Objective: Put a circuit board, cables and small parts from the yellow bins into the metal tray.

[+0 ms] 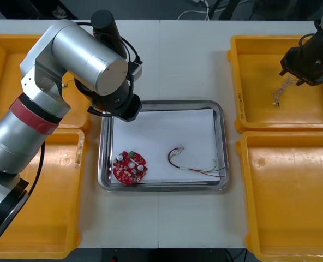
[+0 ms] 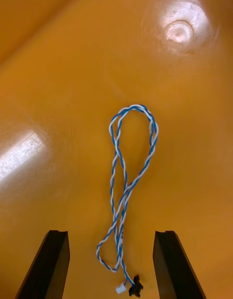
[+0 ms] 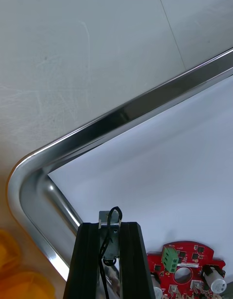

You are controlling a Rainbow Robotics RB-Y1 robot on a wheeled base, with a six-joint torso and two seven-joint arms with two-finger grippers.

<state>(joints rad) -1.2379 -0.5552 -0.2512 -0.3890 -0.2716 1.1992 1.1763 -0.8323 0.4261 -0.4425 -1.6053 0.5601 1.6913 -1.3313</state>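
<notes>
On the tray (image 1: pixel 222 136), the board (image 1: pixel 130 167) lies near left and a thin cable (image 1: pixel 194 166) near right. The left hand (image 3: pixel 109 226) hangs over the tray's far-left corner, its fingers pinched tight on a small metal part with a black cable (image 3: pixel 115 212). Farther off, the right hand (image 2: pixel 111 233) is over the far right bin (image 1: pixel 259 82). Its fingers are wide apart and empty, and a blue-white cable (image 2: pixel 126 190) lies between them on the bin floor.

No legible txt, labels or nos. anywhere.
</notes>
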